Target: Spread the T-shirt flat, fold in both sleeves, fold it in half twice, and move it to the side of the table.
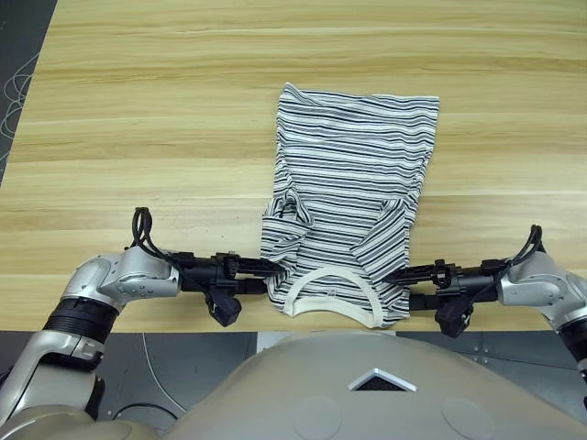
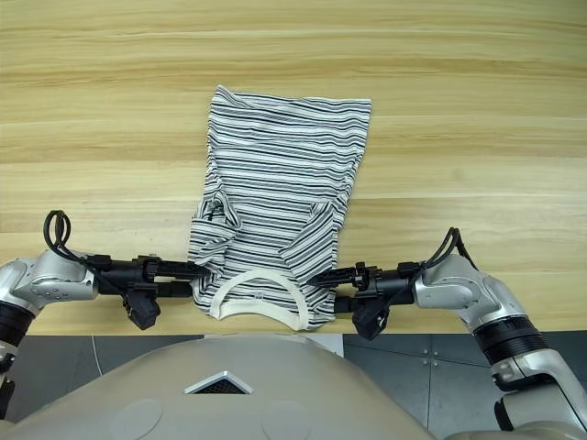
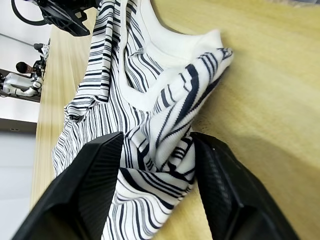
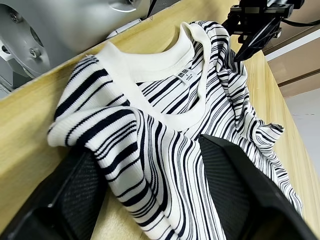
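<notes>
The black-and-white striped T-shirt (image 1: 353, 174) lies on the wooden table (image 1: 138, 137) with both sleeves folded in and its white collar (image 1: 330, 298) at the near edge. My left gripper (image 1: 266, 273) is part open around the bunched shoulder corner left of the collar; in the left wrist view its fingers (image 3: 90, 185) press striped cloth between them. My right gripper (image 1: 399, 280) is part open around the shoulder corner to the right of the collar, with cloth (image 4: 145, 150) packed between its fingers (image 4: 230, 190). The hem lies at the far end.
Bare wood lies on both sides of the shirt and beyond its hem. The table's near edge (image 1: 183, 316) runs just under both grippers. Dark floor with cables (image 1: 18, 82) shows past the table's left edge.
</notes>
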Controlling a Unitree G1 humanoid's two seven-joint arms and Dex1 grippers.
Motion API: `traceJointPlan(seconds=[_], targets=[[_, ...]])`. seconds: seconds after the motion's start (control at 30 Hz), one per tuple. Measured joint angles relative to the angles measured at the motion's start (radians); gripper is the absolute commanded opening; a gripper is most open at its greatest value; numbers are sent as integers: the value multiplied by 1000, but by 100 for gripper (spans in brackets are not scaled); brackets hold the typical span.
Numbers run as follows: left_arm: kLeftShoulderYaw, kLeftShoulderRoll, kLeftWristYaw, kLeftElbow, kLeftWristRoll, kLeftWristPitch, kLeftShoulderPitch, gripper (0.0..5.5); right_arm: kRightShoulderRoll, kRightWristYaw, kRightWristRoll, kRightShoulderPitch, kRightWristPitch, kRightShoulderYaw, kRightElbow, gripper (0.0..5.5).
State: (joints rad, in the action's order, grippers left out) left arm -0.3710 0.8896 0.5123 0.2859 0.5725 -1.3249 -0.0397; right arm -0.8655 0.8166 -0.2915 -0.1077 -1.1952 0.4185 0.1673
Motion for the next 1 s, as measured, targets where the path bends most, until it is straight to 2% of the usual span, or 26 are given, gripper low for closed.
traceJointPlan(seconds=[0.13, 0.2, 0.33, 0.47, 0.67, 0.73, 1.0], targets=[[-24, -7, -4, -2, -6, 14, 12, 250, 0, 2, -2, 43, 54, 30, -20, 308], [-25, -9, -17, -1, 3, 14, 12, 252, 0, 17, 1, 61, 90, 47, -41, 279], [-29, -14, -31, 4, 22, 14, 12, 198, 0, 50, 19, 87, 154, 85, -81, 220], [-39, -14, -42, 13, 34, 14, 11, 116, 0, 71, 41, 100, 199, 107, -108, 129], [-49, -12, -53, 16, 32, 13, 18, 30, 0, 104, 80, 133, 229, 126, -120, 20], [-54, -11, -54, 17, 22, 13, 24, 11, 0, 111, 81, 136, 235, 134, -118, 10], [-94, 0, -26, 19, -39, 45, 37, 11, -1, 131, 129, 152, 243, 142, -87, 10]])
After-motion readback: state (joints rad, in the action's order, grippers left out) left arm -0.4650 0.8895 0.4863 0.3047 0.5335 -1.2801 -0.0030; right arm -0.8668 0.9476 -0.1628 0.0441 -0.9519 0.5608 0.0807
